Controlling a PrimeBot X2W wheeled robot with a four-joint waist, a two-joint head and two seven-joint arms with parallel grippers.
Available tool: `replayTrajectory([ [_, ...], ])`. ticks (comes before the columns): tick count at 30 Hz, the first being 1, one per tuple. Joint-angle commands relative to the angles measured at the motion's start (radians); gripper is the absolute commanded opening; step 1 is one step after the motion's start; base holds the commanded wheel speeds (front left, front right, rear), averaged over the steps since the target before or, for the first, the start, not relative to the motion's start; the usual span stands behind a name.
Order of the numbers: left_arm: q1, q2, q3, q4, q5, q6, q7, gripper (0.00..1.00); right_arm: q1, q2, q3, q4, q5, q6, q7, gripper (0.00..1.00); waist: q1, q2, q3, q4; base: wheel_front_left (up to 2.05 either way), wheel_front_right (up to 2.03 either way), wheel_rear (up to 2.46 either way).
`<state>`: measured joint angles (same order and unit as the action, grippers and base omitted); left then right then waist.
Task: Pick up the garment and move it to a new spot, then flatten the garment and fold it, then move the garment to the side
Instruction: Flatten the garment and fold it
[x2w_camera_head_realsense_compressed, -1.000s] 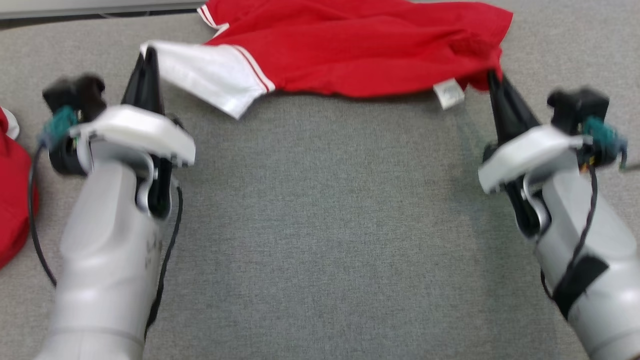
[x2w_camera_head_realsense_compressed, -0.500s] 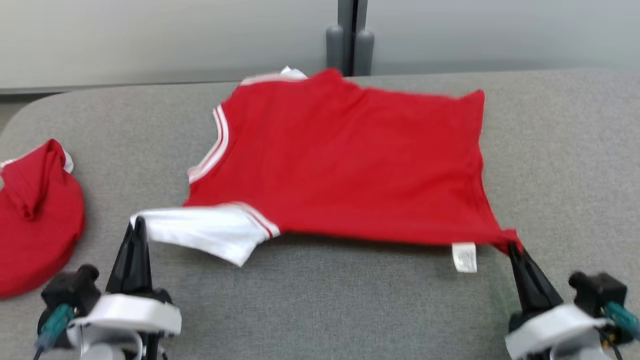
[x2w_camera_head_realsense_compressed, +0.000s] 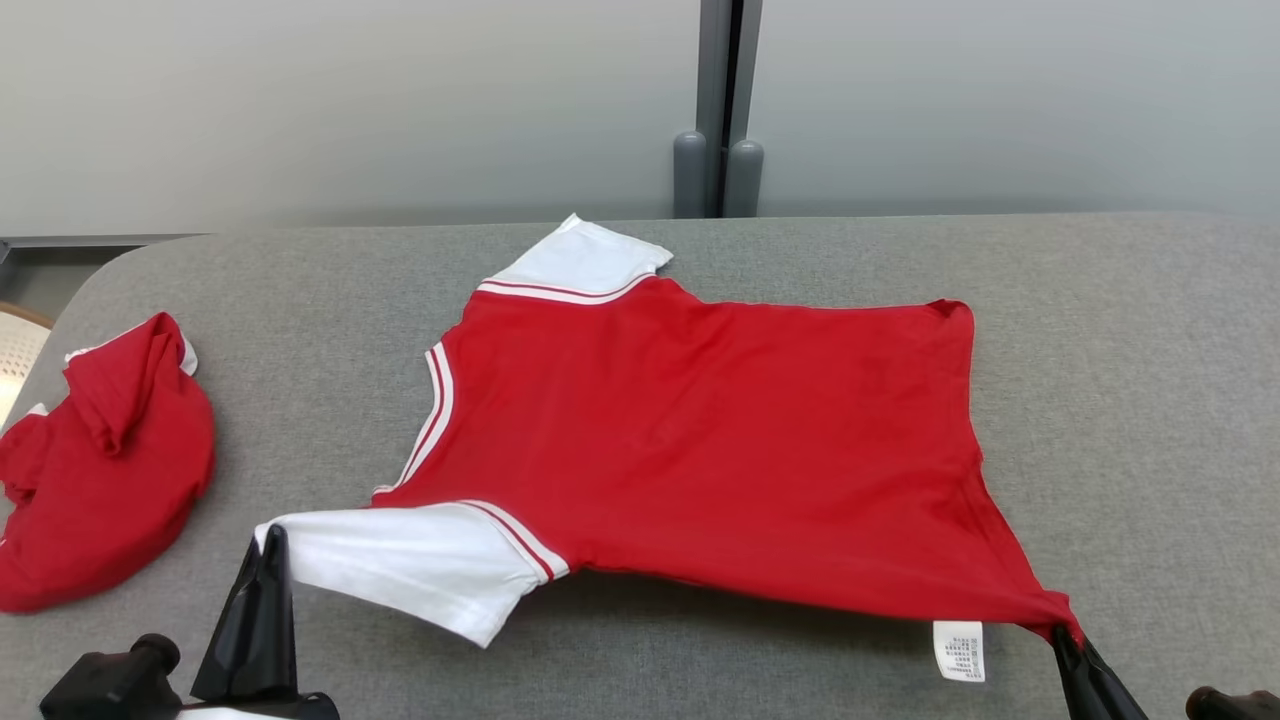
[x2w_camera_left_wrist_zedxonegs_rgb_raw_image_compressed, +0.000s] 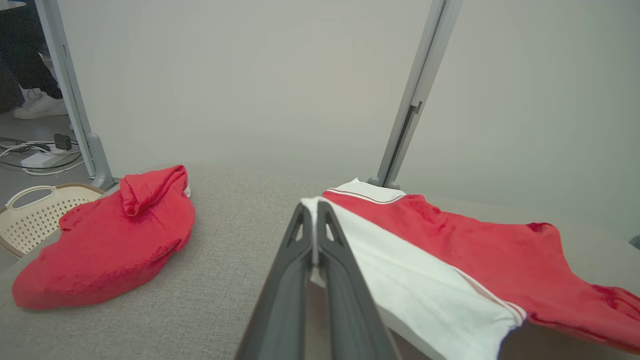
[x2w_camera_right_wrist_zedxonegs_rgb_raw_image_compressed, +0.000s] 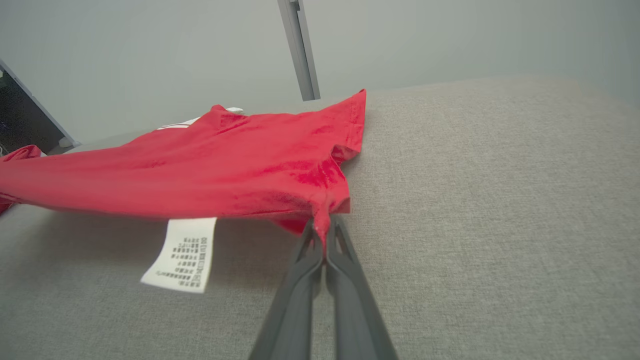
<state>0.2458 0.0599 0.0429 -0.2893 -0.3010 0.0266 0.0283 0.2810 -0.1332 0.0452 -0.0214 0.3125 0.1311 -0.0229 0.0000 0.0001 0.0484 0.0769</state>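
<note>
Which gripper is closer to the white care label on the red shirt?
Right. The right gripper is shut on the red shirt at its hem corner, beside the care label; the left gripper pinches the white sleeve, across the shirt.

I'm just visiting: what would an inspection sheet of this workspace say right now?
Surface: grey fabric-covered table.
Job's things: red shirt, spread out, near edge held off the table.
Clutter: crumpled red garment at the left; cream basket past it.
Grippers: left gripper shut on the white sleeve; right gripper shut on the hem corner.
Cables: white cables on the floor.
Surroundings: pale wall, grey post, a person's shoe.
</note>
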Motion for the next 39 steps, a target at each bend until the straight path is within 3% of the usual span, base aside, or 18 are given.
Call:
replayTrajectory([
  [1,0.005,0.008,-0.002,-0.011,-0.003,0.003,0.012,0.00,0.010,0.003,-0.008,-0.016,-0.006,-0.001,0.017,0.00,0.0000,-0.0001,0.000,-0.005,0.00,0.00,0.00],
  [7,-0.062,0.024,-0.035,0.024,-0.024,-0.022,0.083,0.00,-0.008,0.019,-0.020,-0.053,-0.005,-0.001,0.108,0.00,0.0000,-0.0001,0.027,-0.021,0.00,0.00,0.00],
  [12,-0.240,0.050,-0.048,0.186,-0.072,-0.070,0.141,0.00,-0.134,-0.009,-0.002,0.001,-0.001,-0.001,0.183,0.00,0.0000,-0.0001,0.109,-0.040,0.00,0.00,0.00],
  [19,-0.450,0.064,-0.042,0.406,-0.110,-0.100,0.112,0.00,-0.314,-0.051,0.041,0.123,0.023,-0.001,0.178,0.00,0.0000,-0.0001,0.183,-0.055,0.00,0.00,0.00],
  [23,-0.522,0.070,-0.046,0.511,-0.120,-0.112,0.096,0.00,-0.401,-0.065,0.077,0.169,0.040,-0.001,0.117,0.00,0.0000,-0.0001,0.213,-0.059,0.00,0.00,0.00],
  [24,-0.535,0.070,-0.049,0.531,-0.121,-0.114,0.091,0.22,-0.415,-0.069,0.084,0.183,0.043,-0.001,0.102,0.16,0.0000,-0.0001,0.219,-0.059,0.00,0.00,0.00],
  [25,-0.547,0.071,-0.051,0.547,-0.121,-0.116,0.078,0.84,-0.424,-0.070,0.094,0.197,0.046,-0.001,0.091,0.44,0.0000,-0.0001,0.225,-0.059,0.00,0.00,0.00],
  [26,-0.556,0.070,-0.050,0.557,-0.123,-0.119,0.056,1.00,-0.434,-0.072,0.097,0.206,0.045,-0.001,0.073,0.72,0.0000,-0.0001,0.228,-0.059,0.00,0.00,0.00],
  [27,-0.561,0.067,-0.054,0.566,-0.122,-0.125,0.033,1.00,-0.442,-0.072,0.098,0.216,0.045,-0.001,0.060,1.00,0.0000,-0.0001,0.230,-0.056,0.00,0.00,0.00],
  [32,-0.541,0.071,-0.057,0.584,-0.077,-0.112,-0.109,1.00,-0.442,-0.065,0.086,0.208,0.014,-0.001,-0.037,1.00,0.0000,-0.0001,0.230,-0.052,0.00,0.00,0.00],
  [35,-0.509,0.069,-0.058,0.572,-0.035,-0.088,-0.214,1.00,-0.420,-0.069,0.061,0.174,-0.040,-0.001,-0.122,1.00,0.0000,-0.0001,0.217,-0.050,0.00,0.00,0.00],
  [39,-0.449,0.068,-0.069,0.511,0.036,-0.041,-0.276,1.00,-0.385,-0.049,0.021,0.104,-0.120,-0.001,-0.190,1.00,0.0000,-0.0001,0.184,-0.052,0.00,0.00,0.00],
])
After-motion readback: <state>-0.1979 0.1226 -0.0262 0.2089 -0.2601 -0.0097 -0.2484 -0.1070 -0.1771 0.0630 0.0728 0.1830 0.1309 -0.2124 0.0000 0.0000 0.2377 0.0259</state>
